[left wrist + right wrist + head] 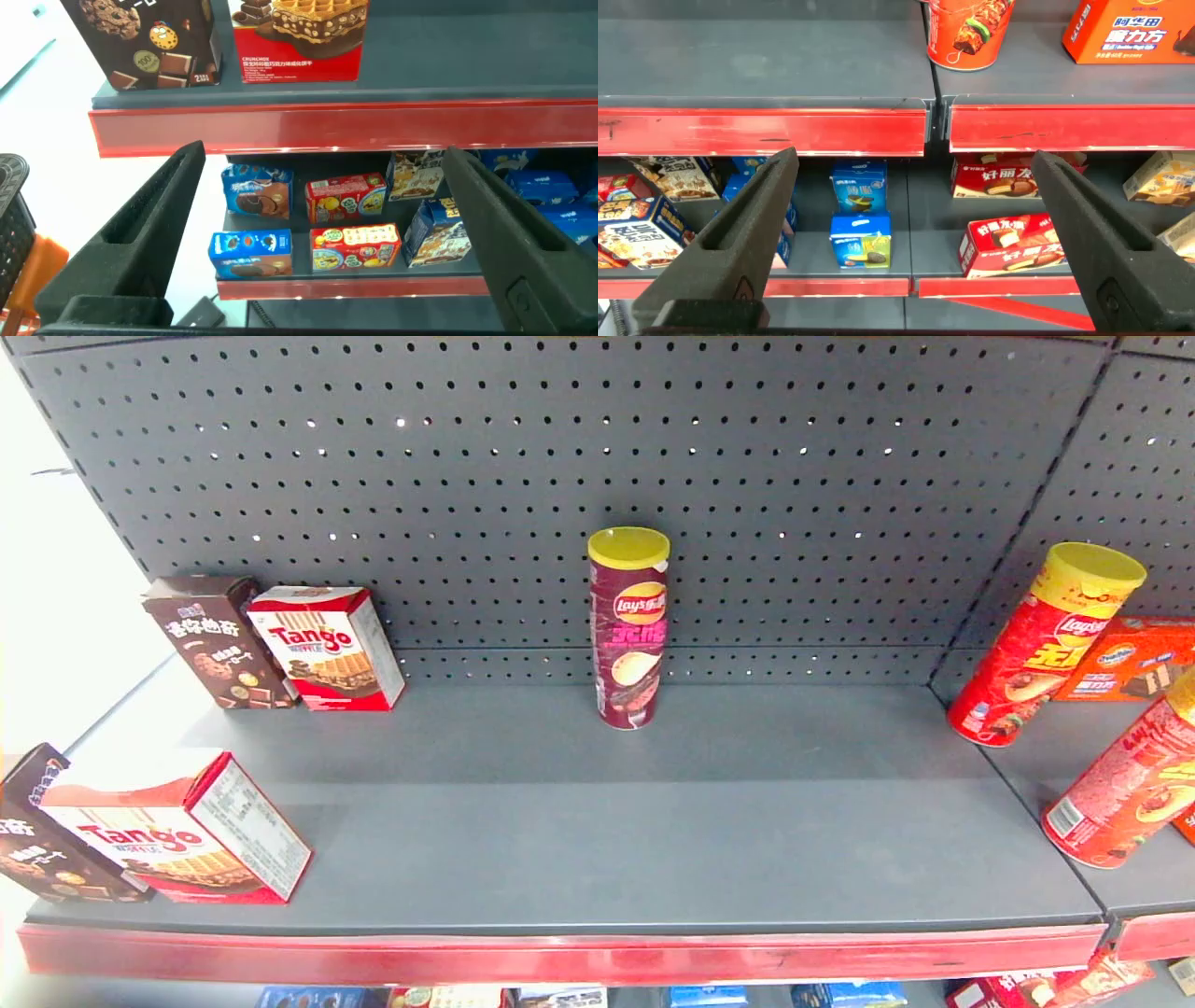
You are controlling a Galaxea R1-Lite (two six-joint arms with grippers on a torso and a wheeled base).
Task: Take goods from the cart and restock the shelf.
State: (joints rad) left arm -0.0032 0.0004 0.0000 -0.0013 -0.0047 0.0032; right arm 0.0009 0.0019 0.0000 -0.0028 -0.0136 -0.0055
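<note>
Left gripper (322,154) spread wide, nothing gripped; right gripper (915,157) likewise wide and empty. Both are seen low before red-edged grey metal shelf (653,821). Maroon cylindrical chip can with yellow lid (628,630) is stood upright at back centre, bare deck around it. Black mesh basket edge (13,215), likely cart, is seen near left gripper. Step judged: next item to be fetched. Item best gripped round mid-body, kept upright, set clear of can.
</note>
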